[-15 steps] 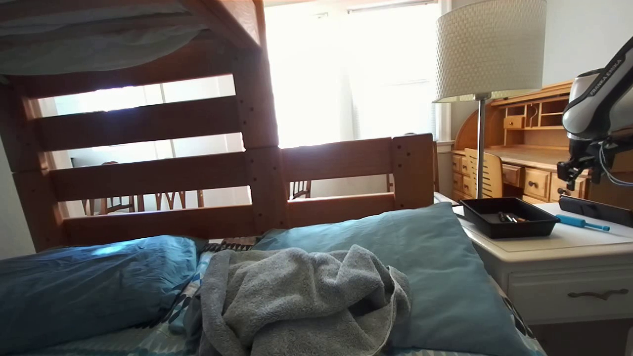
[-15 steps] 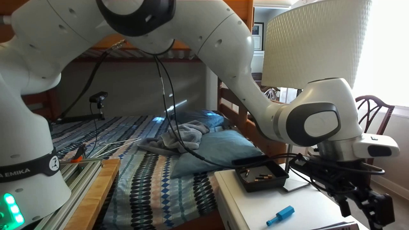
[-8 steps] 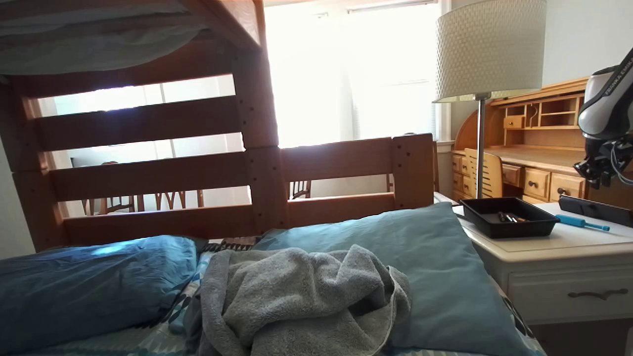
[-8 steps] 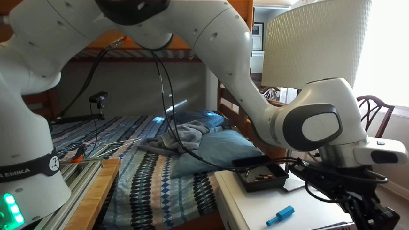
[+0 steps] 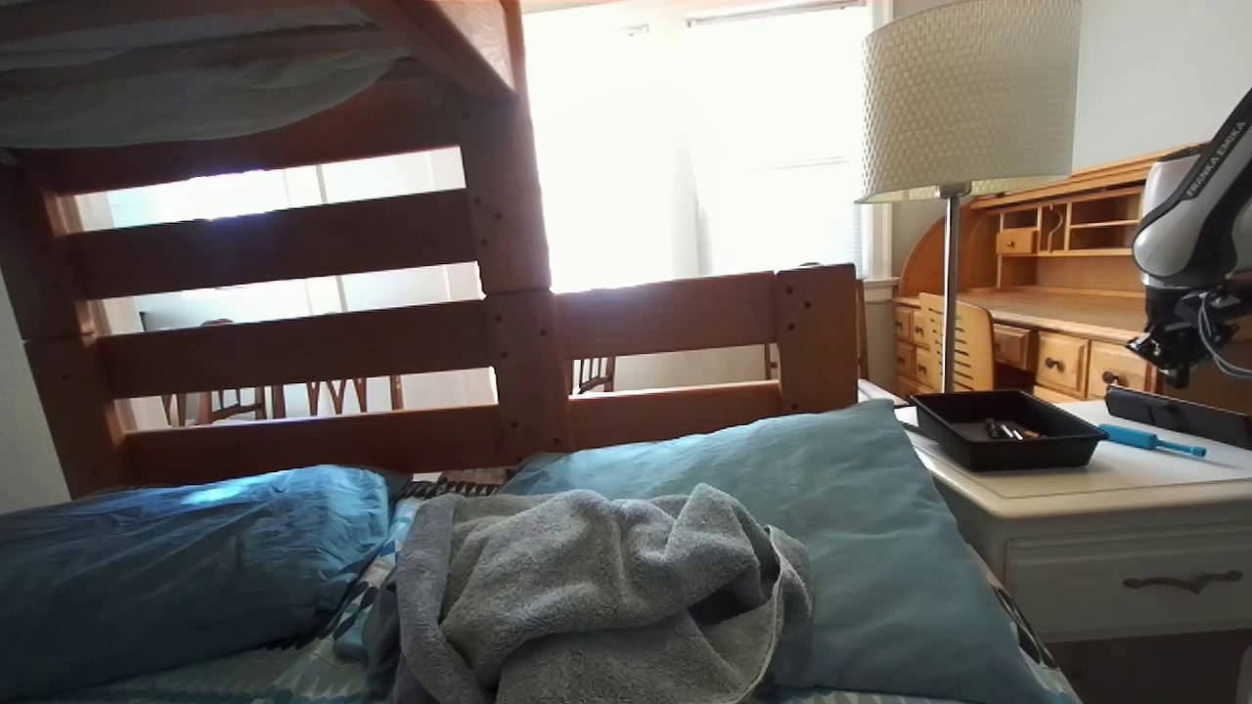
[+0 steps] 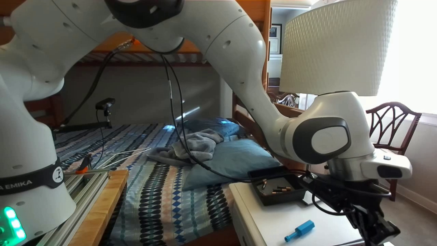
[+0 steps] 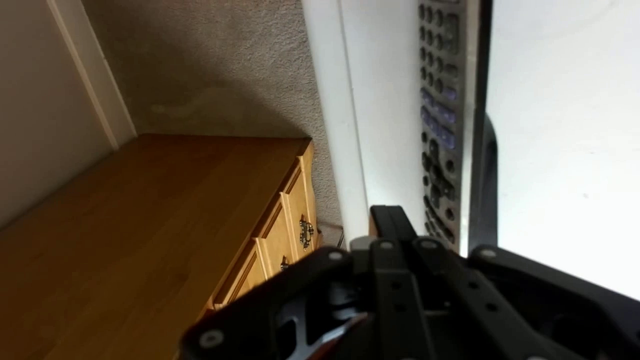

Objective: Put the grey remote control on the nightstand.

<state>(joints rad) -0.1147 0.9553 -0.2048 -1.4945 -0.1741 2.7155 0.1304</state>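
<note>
In the wrist view, my gripper (image 7: 392,217) shows at the bottom, its two fingers pressed together with nothing between them. Beside them in this view is the remote control (image 7: 442,125), grey with rows of dark and purple buttons. It is on the nightstand (image 7: 565,175), standing on one long, narrow edge close to the nightstand's border, buttons facing that border; I cannot tell whether my fingertips touch it. A wooden drawer unit (image 7: 150,225) is beyond the nightstand. I expect the remote control to be light and stiff, with a smooth case that could slip, and to topple easily from that edge. To lay it flat, I would spread my fingers and pinch lightly across its thickness at mid-length, one finger on the buttons, one on the back.

In an exterior view, the remote control is a dark upright bar on the nightstand, my gripper above the nightstand's top. A black tray (image 5: 1027,455) rests on the nightstand too.

In an exterior view, a blue tool (image 6: 302,229) lies on the nightstand; little of the remote control shows past my gripper.
</note>
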